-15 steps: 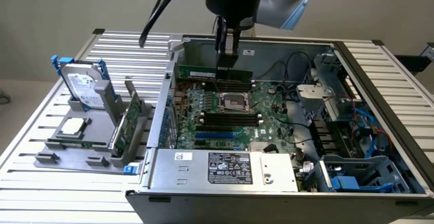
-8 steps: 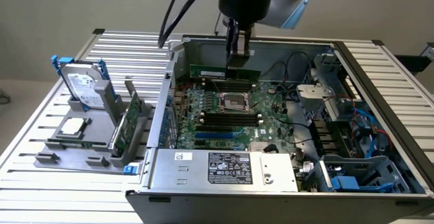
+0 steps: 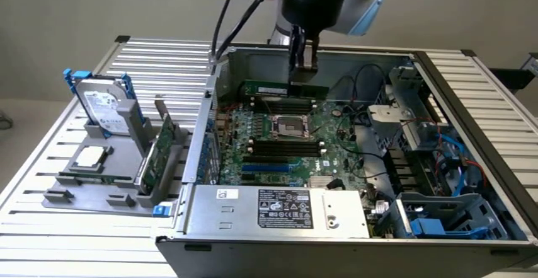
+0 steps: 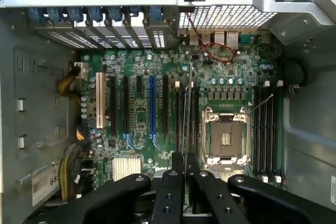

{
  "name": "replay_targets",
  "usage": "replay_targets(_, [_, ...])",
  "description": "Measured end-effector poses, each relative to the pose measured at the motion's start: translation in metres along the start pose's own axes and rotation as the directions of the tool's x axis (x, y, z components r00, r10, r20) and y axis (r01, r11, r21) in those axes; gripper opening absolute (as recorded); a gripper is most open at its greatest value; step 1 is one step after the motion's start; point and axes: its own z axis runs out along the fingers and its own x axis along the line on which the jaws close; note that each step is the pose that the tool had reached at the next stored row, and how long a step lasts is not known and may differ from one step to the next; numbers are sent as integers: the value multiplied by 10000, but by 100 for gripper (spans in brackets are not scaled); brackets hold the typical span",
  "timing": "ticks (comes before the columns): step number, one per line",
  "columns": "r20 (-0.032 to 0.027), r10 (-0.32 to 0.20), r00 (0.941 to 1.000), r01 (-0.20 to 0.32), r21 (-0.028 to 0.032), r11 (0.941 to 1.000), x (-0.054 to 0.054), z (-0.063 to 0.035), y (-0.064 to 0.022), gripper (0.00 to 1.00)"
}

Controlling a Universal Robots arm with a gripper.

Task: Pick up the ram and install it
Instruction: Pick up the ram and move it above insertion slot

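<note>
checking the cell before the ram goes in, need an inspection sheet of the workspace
surface: slatted metal table carrying an open computer case, motherboard exposed
job's things: ram held above the motherboard, edge-on over the memory slots beside the cpu socket, not seated
clutter: grey fixture at the exterior view's left with a hard drive, a processor, an expansion card
grippers: gripper shut on the ram
cables: black cables along the arm; blue cables and a red wire inside the case
surroundings: plain wall
</note>
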Motion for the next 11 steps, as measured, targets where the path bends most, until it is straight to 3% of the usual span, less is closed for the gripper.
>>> replay_targets(2, [-10,-31,10000,31,43,10000,-35,24,-14,14])
replay_targets(5, [-42,-116,9999,117,157,9998,-75,54,-22,14])
replay_targets(11, [-123,-389,9992,394,451,9982,-133,113,-29,14])
